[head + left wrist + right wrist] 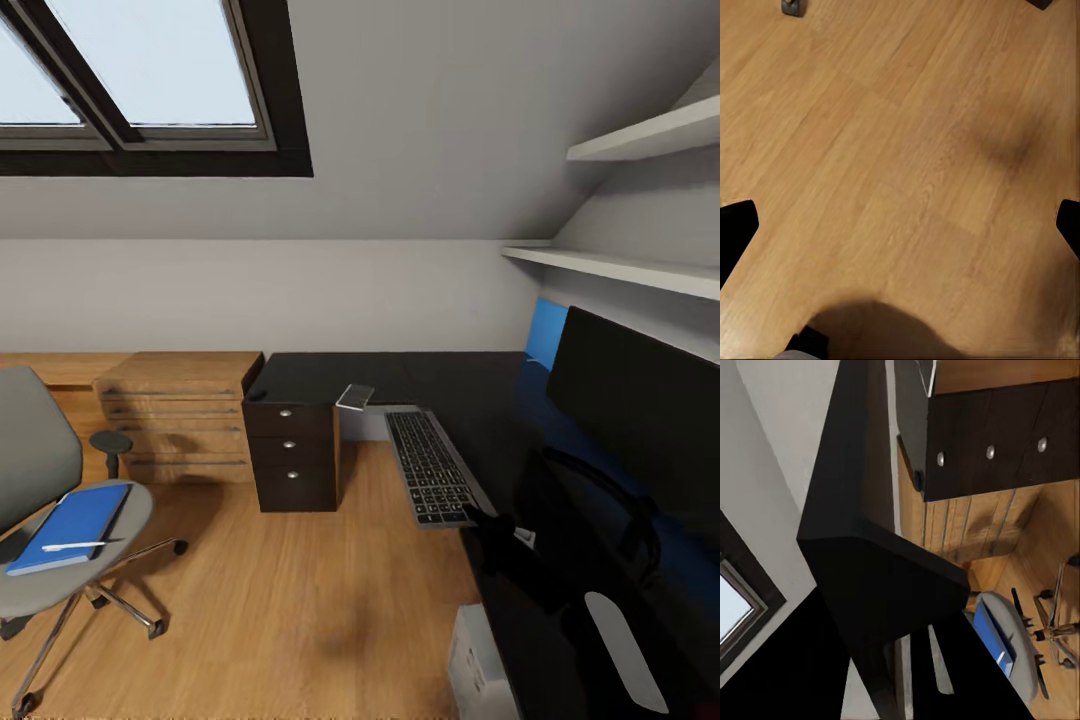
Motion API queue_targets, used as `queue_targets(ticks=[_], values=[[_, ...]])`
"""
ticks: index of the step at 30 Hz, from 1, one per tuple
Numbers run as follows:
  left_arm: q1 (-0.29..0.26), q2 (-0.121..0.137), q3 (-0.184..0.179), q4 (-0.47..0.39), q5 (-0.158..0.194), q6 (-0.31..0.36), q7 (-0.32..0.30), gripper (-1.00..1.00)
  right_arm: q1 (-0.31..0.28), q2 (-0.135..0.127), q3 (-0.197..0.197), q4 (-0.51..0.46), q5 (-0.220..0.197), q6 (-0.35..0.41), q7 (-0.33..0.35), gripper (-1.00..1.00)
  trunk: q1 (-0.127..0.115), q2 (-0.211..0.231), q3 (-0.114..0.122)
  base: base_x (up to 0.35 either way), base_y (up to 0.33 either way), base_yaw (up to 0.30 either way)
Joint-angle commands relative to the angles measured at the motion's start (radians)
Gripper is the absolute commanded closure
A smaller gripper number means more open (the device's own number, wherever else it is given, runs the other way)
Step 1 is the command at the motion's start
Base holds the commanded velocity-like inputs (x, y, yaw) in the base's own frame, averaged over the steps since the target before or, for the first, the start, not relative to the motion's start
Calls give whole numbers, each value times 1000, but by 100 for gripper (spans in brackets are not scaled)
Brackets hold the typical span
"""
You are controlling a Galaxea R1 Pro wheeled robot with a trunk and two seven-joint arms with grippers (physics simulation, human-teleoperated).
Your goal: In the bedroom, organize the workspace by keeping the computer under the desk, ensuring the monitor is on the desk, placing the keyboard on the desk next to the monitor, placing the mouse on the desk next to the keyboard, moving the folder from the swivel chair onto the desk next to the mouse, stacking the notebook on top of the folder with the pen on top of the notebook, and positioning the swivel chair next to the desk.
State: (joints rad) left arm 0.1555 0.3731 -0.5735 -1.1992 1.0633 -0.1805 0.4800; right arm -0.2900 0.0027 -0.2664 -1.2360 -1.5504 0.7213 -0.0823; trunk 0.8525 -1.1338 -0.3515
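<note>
- No brand names, labels or readable writing can be made out anywhere; the small print on the keys is too fine to read.
- Nearest, at the bottom of the head view, the top of a light grey computer tower point(478, 668) sits on the floor against the edge of the glossy black L-shaped desk point(400, 375).
- The right arm lies dark over the desk.
- In the left wrist view, two black fingertips point(735, 229) stand wide apart over bare light wooden plank floor point(892, 150), holding nothing.
- A long slim silver-grey keyboard with black keys point(432, 466) juts out over the desk's front edge, held by the right gripper.
- A wide black monitor point(640, 410) stands at the right, before a blue back panel point(546, 330).
- At left, well apart from the desk, a grey padded swivel chair point(40, 470) carries a flat bright blue folder point(70, 525) with a thin white pen point(72, 546) lying on it.
- A small grey object point(355, 396) rests at the desk's inner corner.
- Further back stand a dark three-drawer cabinet point(292, 455) under the desk and a light wooden drawer chest point(180, 415).
- Beyond are white walls, white shelves point(640, 268) and a dark-framed skylight point(150, 90).
</note>
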Motion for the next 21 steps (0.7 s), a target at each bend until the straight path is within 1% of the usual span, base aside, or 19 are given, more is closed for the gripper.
queue_targets(ticks=[1,12,15,19,21], values=[[-1,1,-3,-2,10,-8,4,-100,-1,1,-2,0,-16,3,-8,100,0,-1,-1,-165,-281,0],[-1,2,-3,-2,10,-8,5,-100,-1,3,-2,22,-19,3,2,100,0,-1,-1,-158,-285,0],[-1,1,-4,-2,8,-8,4,-100,-1,3,-1,30,-18,3,5,100,0,-1,-1,-93,-303,0],[-1,1,-5,-2,-28,-9,3,-100,-1,3,-1,65,-19,3,9,100,0,-1,-1,-17,-321,0],[-1,1,-5,-2,-36,-9,3,-100,-1,3,-1,70,-20,3,19,100,0,-1,-1,-4,-324,0]])
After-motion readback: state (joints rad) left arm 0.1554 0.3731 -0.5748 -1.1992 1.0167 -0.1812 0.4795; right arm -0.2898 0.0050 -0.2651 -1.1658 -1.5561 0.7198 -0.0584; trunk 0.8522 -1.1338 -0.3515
